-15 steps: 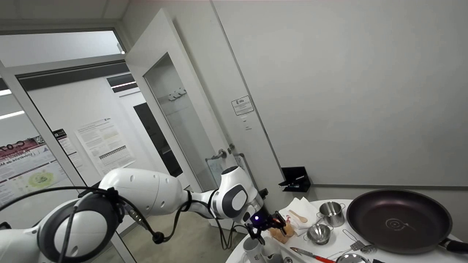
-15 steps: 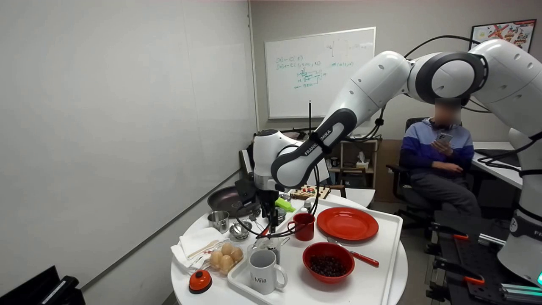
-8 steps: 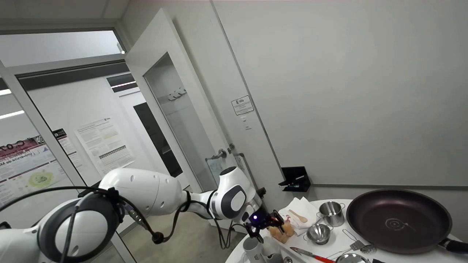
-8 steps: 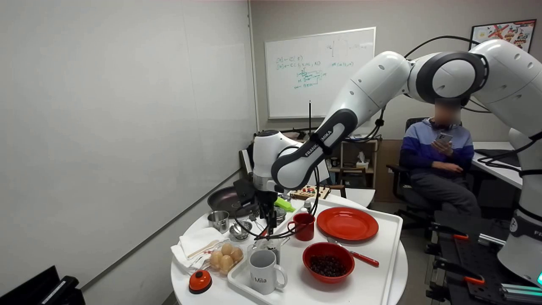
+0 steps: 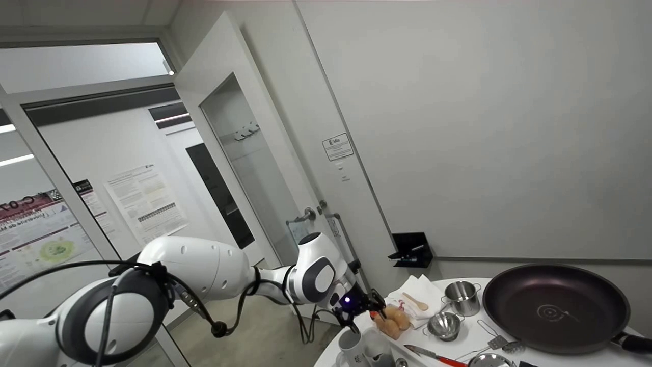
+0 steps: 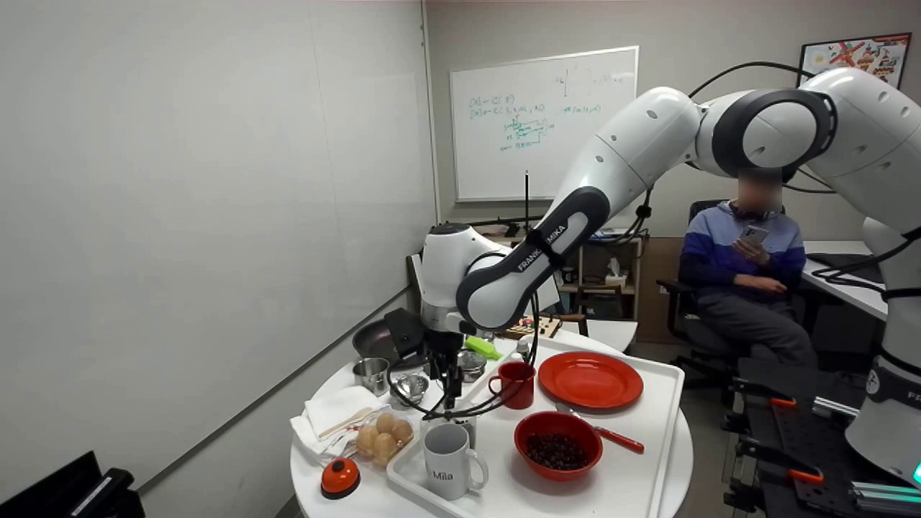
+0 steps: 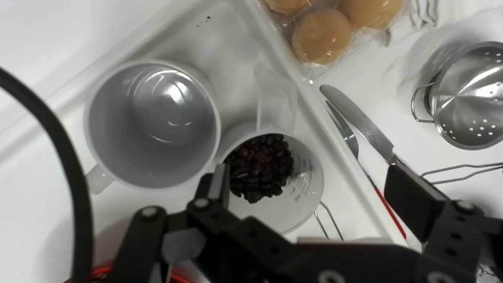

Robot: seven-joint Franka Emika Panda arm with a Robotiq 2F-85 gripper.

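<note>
As a spread black gripper (image 7: pixel 313 188) is being held above a clear cylindrical plastic beaker (image 7: pixel 275 214), tipping is being risked by bumping.

You've got two mugs: grey mug (image 6: pixel 442 467), red mug (image 6: pixel 519 387). One measuring cup (image 7: pixel 303 192), one tray (image 6: pixel 525 503), one red plate (image 6: pixel 591 380), one red bowl (image 6: pixel 557 473), one frying pan (image 5: pixel 555 308). Round steel pieces, at least three: tall pot (image 5: pixel 466 306), colander (image 7: pixel 477 94), third piece (image 5: pixel 491 361). One bag of eggs (image 6: pixel 385 437), at least four inside. One wooden utensil (image 5: pixel 416 302), one orange dome-shaped gadget (image 6: pixel 340 477), one seated person (image 6: pixel 745 273).
</note>
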